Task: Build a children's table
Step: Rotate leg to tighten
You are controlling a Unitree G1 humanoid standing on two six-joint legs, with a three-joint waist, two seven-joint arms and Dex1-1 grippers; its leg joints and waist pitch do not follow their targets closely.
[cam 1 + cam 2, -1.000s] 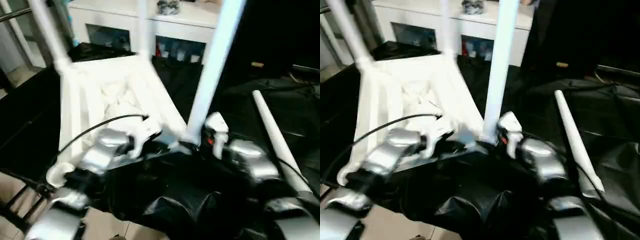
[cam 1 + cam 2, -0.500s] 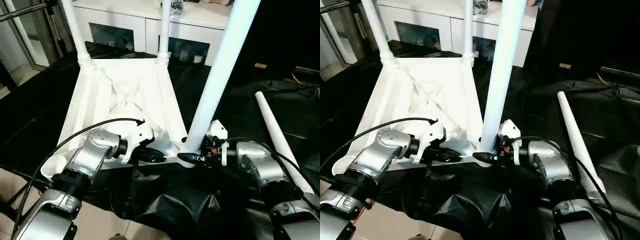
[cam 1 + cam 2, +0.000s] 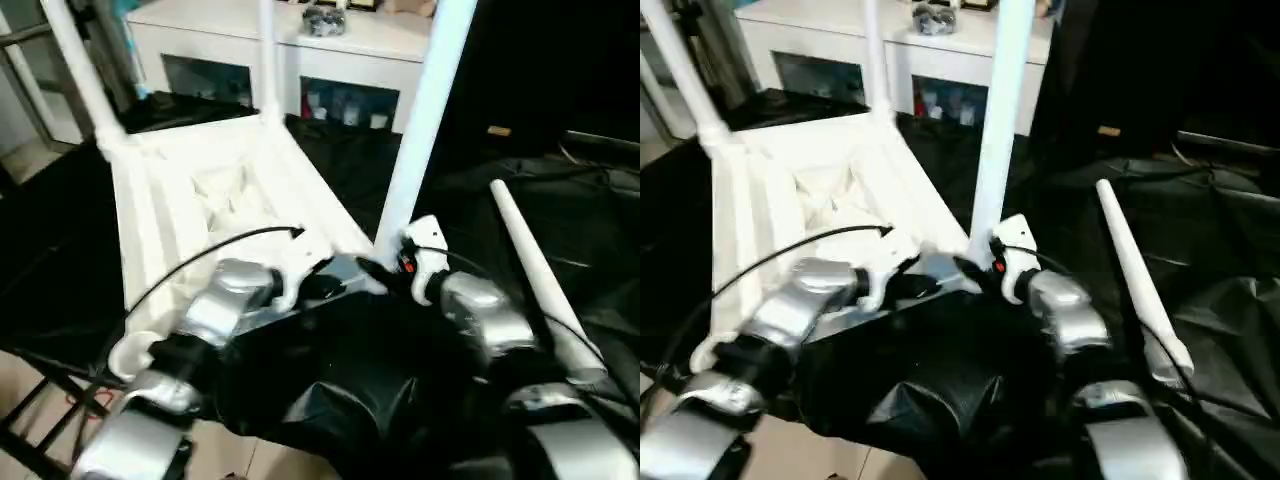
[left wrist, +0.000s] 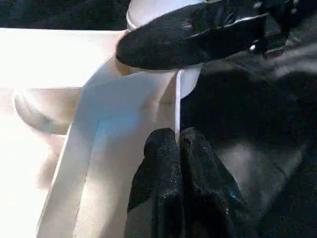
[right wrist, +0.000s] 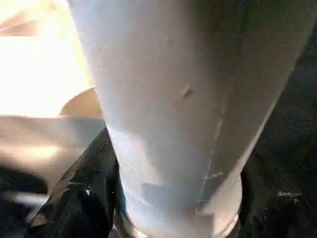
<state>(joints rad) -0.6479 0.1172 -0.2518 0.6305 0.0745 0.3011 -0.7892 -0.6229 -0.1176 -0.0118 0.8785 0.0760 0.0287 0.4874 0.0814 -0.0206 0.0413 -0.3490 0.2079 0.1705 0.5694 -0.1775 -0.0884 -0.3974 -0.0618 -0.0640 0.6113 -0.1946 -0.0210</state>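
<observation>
White plastic rectangular table top (image 3: 215, 205) is lying ribbed side up on the black-draped worktop (image 3: 560, 200), with three tapered white tube legs standing in its corner sockets. The left gripper (image 4: 177, 148) is pinching the top's thin near rim, jaws clamped on it. The right gripper (image 3: 375, 275) is hugging the base of the nearest leg (image 3: 420, 120), jaws closed around it. A fourth loose white leg (image 3: 535, 275) is lying alongside. The plastic looks light, stiff and slippery; gripping low near the socket seems wisest.
</observation>
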